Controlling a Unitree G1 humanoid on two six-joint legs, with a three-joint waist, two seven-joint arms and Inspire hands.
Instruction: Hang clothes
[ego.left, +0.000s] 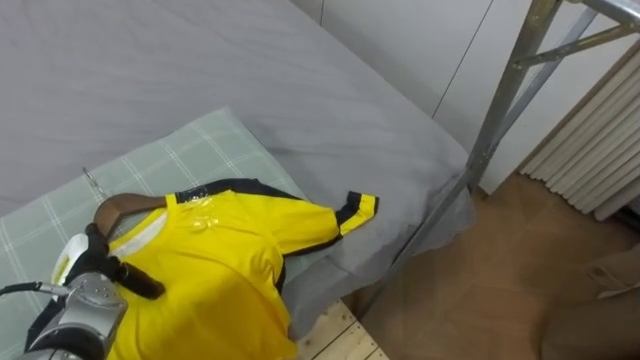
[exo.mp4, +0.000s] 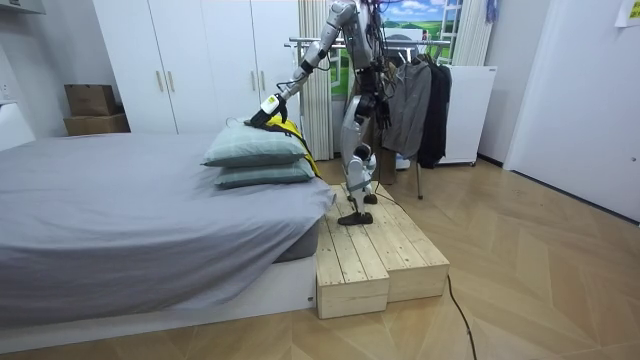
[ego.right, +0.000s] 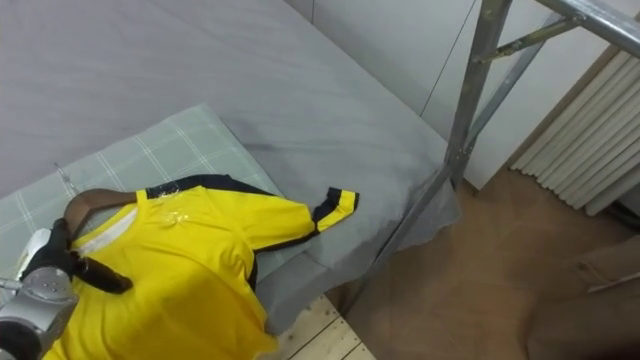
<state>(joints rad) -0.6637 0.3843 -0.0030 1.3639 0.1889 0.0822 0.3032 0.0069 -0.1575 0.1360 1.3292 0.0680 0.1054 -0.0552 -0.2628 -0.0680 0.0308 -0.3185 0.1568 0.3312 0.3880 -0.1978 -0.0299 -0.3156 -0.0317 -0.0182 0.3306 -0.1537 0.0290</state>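
Note:
A yellow shirt (ego.left: 220, 270) with black sleeve trim lies on a green checked pillow (ego.left: 190, 150) at the bed's corner, one sleeve spread toward the bed edge. A brown wooden hanger (ego.left: 120, 205) sits in its collar. My left hand (ego.left: 95, 275) comes in from the lower left and is open at the hanger at the collar, dark fingers lying across the shirt's chest. In the room view I stand on a wooden platform (exo.mp4: 370, 250) and reach that arm out to the shirt (exo.mp4: 290, 128) on the stacked pillows (exo.mp4: 255, 150).
A metal clothes rack (ego.left: 500, 100) rises at the right, just past the bed's corner. Dark clothes (exo.mp4: 420, 100) hang on it behind me. The grey bed (ego.left: 150, 60) fills the upper left. White wardrobes (exo.mp4: 190, 60) line the back wall.

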